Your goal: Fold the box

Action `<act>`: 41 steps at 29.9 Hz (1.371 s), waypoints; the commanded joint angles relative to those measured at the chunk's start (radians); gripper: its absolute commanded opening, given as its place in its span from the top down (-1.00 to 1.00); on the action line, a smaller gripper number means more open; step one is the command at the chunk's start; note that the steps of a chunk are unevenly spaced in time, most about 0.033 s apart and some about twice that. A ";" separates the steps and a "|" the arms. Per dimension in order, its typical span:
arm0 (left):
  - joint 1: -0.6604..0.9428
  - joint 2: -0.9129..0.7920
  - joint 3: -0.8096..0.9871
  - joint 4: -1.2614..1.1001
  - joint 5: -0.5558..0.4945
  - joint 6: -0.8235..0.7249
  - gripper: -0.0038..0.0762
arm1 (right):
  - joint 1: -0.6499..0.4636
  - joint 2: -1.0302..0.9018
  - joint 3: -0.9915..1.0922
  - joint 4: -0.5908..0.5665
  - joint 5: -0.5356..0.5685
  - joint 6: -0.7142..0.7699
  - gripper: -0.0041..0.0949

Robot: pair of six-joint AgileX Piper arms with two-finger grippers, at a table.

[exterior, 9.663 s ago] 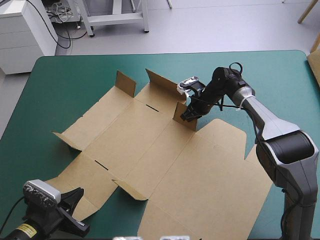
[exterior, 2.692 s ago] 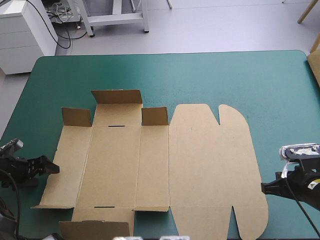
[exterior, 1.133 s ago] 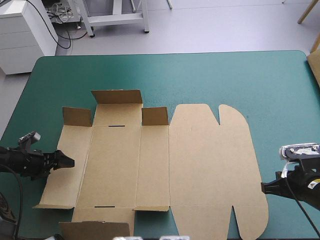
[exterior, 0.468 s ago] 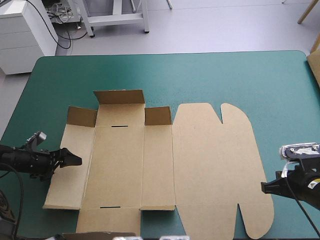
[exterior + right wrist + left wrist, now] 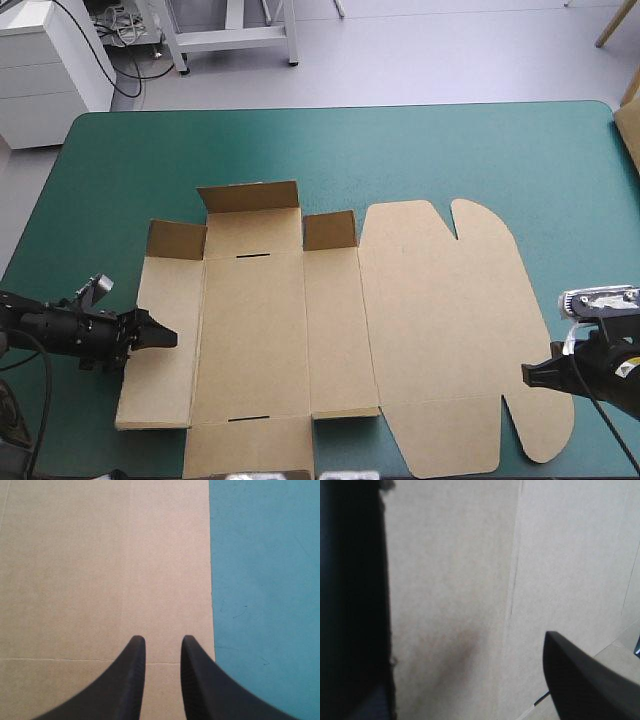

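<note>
The brown box [image 5: 330, 330] lies opened out on the teal-green cover, its rounded lid panel [image 5: 450, 320] flat on the right. Three short flaps [image 5: 250, 196] stand up along its far side. My left gripper [image 5: 160, 336] is at the left side panel's outer edge. In the left wrist view the left gripper [image 5: 465, 580] is open, with board [image 5: 570, 540] filling the space between its fingers. My right gripper [image 5: 527, 375] hovers over the lid's right margin. The right wrist view shows the right gripper [image 5: 160, 639] with a narrow gap above flat board [image 5: 100, 555], gripping nothing.
Bare teal-green cover [image 5: 450, 150] runs between the box and the table's far edge, with a strip [image 5: 265, 580] beside the lid's edge. A pale brown object [image 5: 630, 130] pokes in at the table's right edge.
The whole box has slid to the right and turned slightly. My left gripper followed it rightward at the side panel's edge, its fingers narrowing a little. The right gripper has moved to the table's right side and stayed there.
</note>
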 commanded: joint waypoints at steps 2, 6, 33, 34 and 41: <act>-0.024 0.027 0.059 0.056 0.035 0.005 -0.27 | 0.002 0.001 -0.024 0.008 -0.047 -0.006 0.46; -0.024 0.027 0.059 -0.017 0.035 0.015 -0.27 | 0.002 0.001 -0.024 0.008 -0.050 -0.006 0.46; -0.024 0.027 0.059 0.036 0.035 0.039 0.92 | 0.002 0.001 -0.024 0.008 -0.049 -0.006 0.46; -0.024 0.027 0.059 0.036 0.035 0.039 0.92 | 0.002 0.001 -0.024 0.008 -0.049 -0.006 0.46; -0.024 0.027 0.014 0.036 0.035 0.026 0.92 | 0.002 0.001 -0.024 0.008 -0.050 -0.006 0.46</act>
